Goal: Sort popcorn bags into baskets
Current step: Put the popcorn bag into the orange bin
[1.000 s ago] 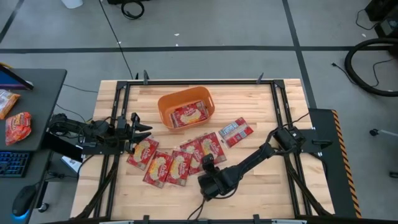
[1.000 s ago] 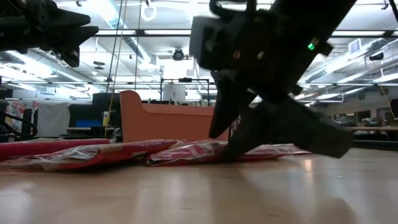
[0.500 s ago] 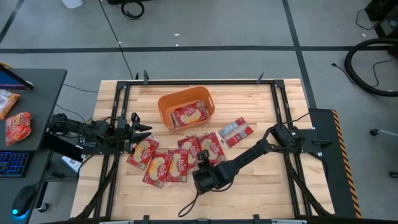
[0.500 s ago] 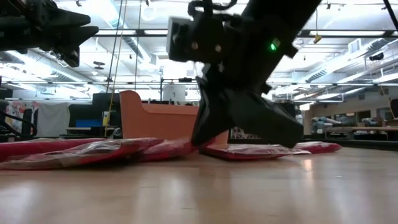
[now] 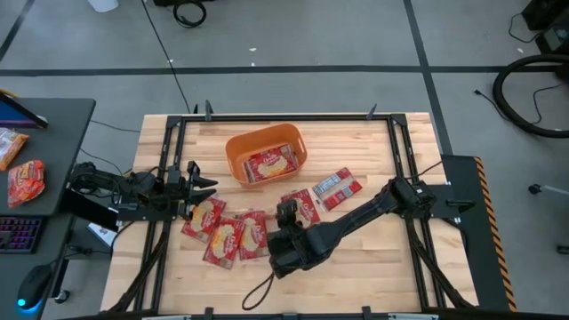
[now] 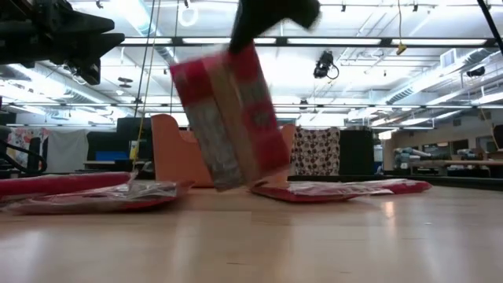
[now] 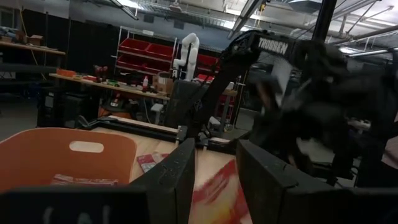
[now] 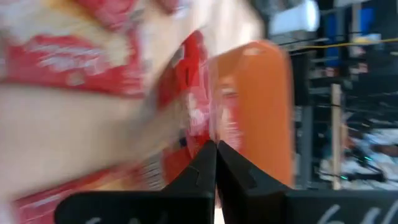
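My right gripper is over the near middle of the table, shut on a red popcorn bag. The gripper hides this bag in the high view. Several more popcorn bags lie flat on the wood to its left, one lies just beyond it, and one lies farther right. The orange basket stands at the far middle with one bag inside. My left gripper waits open at the table's left side, above the bags. My right gripper pinches the popcorn bag by its upper edge between the shut fingers, which come from above. The bag hangs below them, tilted, with its lower corner down near table height. I cannot tell whether that corner is clear of the wood.
A dark side table at the left carries two orange-red snack packs. A black cable loops at the table's near edge. Black frame rails run along the table's far, left and right sides. Bare wood lies near right.
My right gripper has moved toward the table's left, shut on a popcorn bag from the middle of the row, and gone up. That bag lay flat a second ago and now hangs tilted below the fingers. The other bags have stayed put.
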You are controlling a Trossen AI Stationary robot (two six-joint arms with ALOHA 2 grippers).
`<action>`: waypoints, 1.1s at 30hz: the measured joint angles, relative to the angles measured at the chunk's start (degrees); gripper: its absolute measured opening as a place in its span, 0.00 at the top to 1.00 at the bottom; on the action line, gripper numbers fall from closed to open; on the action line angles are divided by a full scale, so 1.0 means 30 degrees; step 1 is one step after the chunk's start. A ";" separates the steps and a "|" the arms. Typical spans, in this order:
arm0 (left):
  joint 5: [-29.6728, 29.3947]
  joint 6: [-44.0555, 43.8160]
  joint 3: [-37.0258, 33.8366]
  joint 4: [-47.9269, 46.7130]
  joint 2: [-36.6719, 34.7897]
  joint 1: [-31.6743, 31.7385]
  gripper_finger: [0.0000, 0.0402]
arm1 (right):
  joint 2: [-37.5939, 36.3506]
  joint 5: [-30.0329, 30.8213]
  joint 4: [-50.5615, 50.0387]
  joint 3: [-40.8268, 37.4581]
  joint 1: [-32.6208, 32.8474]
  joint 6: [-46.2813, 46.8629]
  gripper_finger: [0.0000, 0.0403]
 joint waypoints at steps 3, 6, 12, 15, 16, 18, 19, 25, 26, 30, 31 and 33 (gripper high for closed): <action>0.0000 -0.0007 0.0006 0.0004 0.0000 0.0000 0.69 | 0.0000 0.1112 -0.1128 0.1603 -0.0304 0.0154 0.99; 0.0000 -0.0007 0.0006 0.0007 0.0000 0.0000 0.69 | 0.0000 0.1618 -0.2122 0.2952 -0.0850 0.1135 0.98; 0.0000 -0.0007 0.0004 0.0007 0.0000 0.0000 0.69 | -0.0007 0.2818 -0.3580 0.4978 -0.2475 0.3446 0.98; 0.0000 -0.0007 0.0006 0.0007 0.0000 0.0000 0.69 | -0.0007 0.3118 -0.4005 0.5738 -0.3413 0.3952 0.98; 0.0000 -0.0007 0.0002 0.0009 0.0000 0.0000 0.69 | -0.0045 0.3169 -0.3874 0.5776 -0.3792 0.3994 0.98; 0.0000 -0.0007 0.0006 0.0012 0.0000 0.0000 0.69 | -0.0146 0.2823 -0.3798 0.5774 -0.4565 0.4109 0.98; 0.0000 -0.0007 0.0001 0.0015 0.0000 0.0000 0.69 | -0.0155 0.2287 -0.3821 0.5770 -0.5022 0.4375 0.98; 0.0000 -0.0007 0.0006 0.0000 0.0000 0.0000 0.69 | -0.0167 -0.2436 -0.3459 0.5748 -0.7685 0.7291 0.98; 0.0000 -0.0004 0.0002 0.0006 0.0000 0.0000 0.69 | -0.0180 -0.3092 -0.3137 0.5748 -0.7999 0.7654 0.98; 0.0000 0.0000 -0.0002 0.0000 0.0002 0.0000 0.69 | -0.0189 -0.5317 -0.1347 0.5741 -0.8817 0.9424 0.98; 0.0003 0.0000 0.0003 0.0000 0.0000 0.0000 0.69 | -0.0189 -0.6028 -0.0846 0.5741 -0.9013 0.9808 0.98; 0.0000 0.0000 -0.0001 0.0000 0.0000 0.0000 0.69 | -0.0189 -0.7577 0.0042 0.5741 -0.9352 1.0373 0.98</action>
